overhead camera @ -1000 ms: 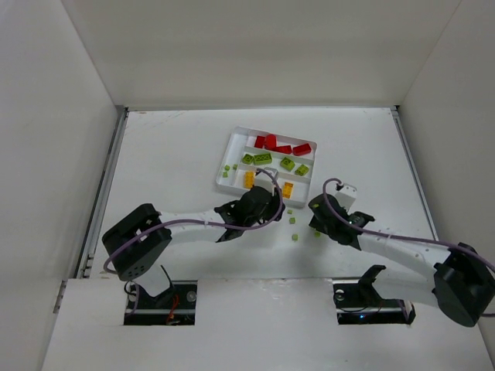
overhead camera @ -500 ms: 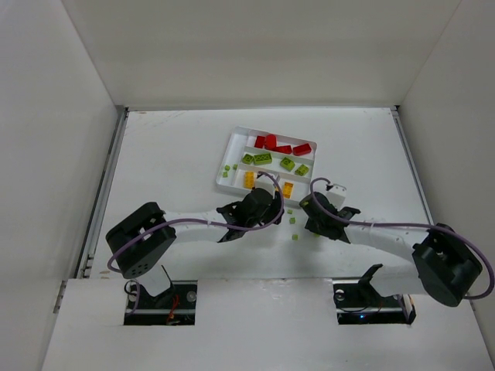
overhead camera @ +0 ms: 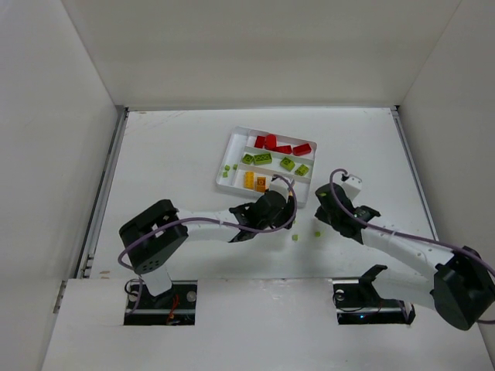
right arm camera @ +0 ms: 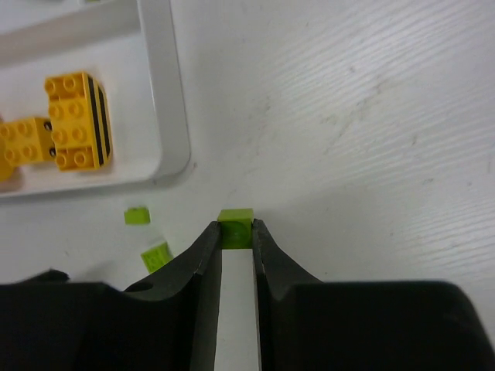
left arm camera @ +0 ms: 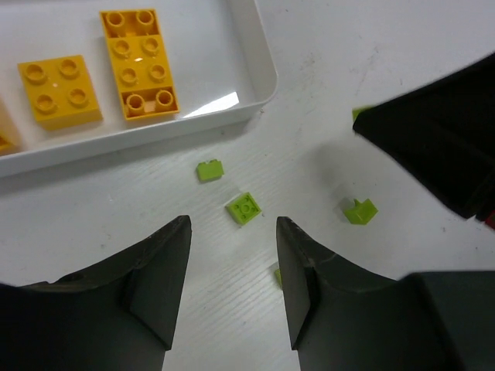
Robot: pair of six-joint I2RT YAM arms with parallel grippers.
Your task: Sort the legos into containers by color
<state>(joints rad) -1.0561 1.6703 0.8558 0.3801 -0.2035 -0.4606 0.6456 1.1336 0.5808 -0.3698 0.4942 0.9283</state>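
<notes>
Right gripper, jaws closed on a lime stud at their very tips, just off the near side of the white tray; left gripper, fingers apart, hovers over loose lime studs on the bench. I judge the stud could squirt free, the bite being so shallow. The tray lies mid-bench toward the far edge; yellow bricks occupy its nearest slot, and both grippers crowd that side, so I risk a clash reaching the green slot beyond.
</notes>
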